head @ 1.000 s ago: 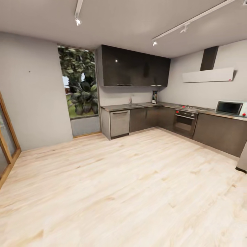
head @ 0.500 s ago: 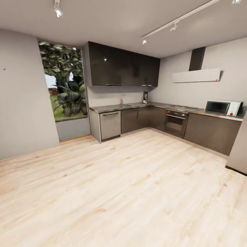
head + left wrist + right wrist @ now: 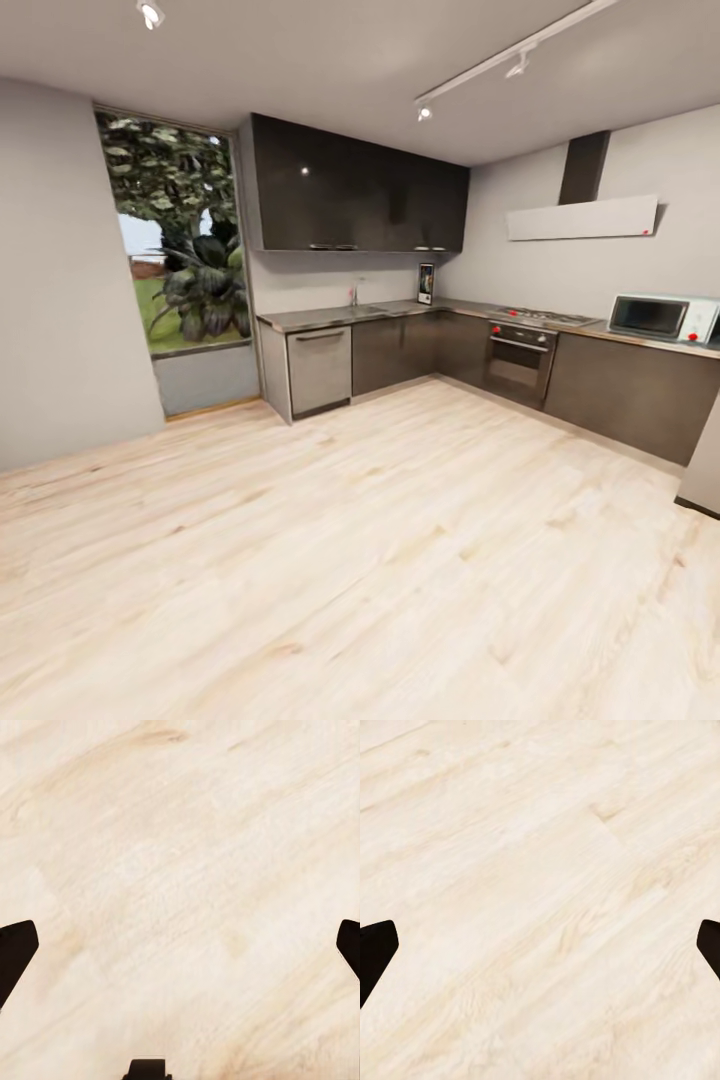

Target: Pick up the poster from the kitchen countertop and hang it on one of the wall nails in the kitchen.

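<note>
Far across the room, the poster [image 3: 426, 283] stands upright on the grey kitchen countertop [image 3: 325, 317], leaning on the back wall near the corner; it is small, with a dark frame and pale border. The worktop runs in an L over dark cabinets, with a tap at the sink [image 3: 354, 297] and a gas hob [image 3: 540, 317]. My left gripper [image 3: 180, 952] is open over bare wood floor, dark fingertips [image 3: 15, 952] at the picture's edges. My right gripper [image 3: 540, 952] is open too, above the same floor, nothing between its fingertips [image 3: 375, 949].
Pale wood floor [image 3: 360, 540] stretches between me and the cabinets. A tall window [image 3: 180, 260] with plants sits left of the dark upper cupboards [image 3: 350, 195]. A microwave [image 3: 660, 317] stands on the right run, an oven [image 3: 518, 362] under the hob, a hood [image 3: 585, 215] above.
The camera has turned right and moved in: the kitchen has shifted left and looks slightly nearer. The wooden door frame and a small dark nail on the left wall have left the picture.
</note>
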{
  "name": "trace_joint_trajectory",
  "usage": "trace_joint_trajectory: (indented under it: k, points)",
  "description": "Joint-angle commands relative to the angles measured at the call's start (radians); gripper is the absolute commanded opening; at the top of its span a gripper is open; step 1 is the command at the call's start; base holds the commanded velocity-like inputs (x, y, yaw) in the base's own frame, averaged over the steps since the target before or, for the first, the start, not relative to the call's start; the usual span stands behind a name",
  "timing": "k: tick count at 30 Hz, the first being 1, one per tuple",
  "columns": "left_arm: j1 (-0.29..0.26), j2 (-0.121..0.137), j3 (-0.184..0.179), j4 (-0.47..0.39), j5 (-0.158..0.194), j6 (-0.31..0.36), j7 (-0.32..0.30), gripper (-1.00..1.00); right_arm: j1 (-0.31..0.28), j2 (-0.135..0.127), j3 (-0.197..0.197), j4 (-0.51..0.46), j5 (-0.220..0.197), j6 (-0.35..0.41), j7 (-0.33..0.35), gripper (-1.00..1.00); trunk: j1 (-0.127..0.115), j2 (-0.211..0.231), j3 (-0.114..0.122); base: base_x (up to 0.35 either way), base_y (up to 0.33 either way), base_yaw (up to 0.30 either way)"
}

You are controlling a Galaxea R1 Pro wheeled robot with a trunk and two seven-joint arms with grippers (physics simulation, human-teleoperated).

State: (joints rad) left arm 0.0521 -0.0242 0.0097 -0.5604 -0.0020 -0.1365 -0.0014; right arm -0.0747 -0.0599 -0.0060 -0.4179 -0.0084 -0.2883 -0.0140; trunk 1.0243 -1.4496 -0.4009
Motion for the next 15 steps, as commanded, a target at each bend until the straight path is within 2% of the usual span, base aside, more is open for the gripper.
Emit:
trace_joint_trajectory:
  k: [1, 15]
  points:
    - [0.0, 0.0, 0.001, -0.001, 0.0, -0.002, 0.0, 1.0, 0.0, 0.0, 0.0, 0.001, -0.001, -0.003, -0.001, 1.0, 0.001, 0.0, -0.001, 0.334, 0.0, 0.0]
    - [0.0, 0.0, 0.001, -0.001, -0.001, -0.002, 0.0, 1.0, 0.0, 0.0, 0.0, 0.0, -0.001, -0.003, -0.001, 1.0, 0.001, 0.0, -0.001, 0.334, -0.003, 0.0]
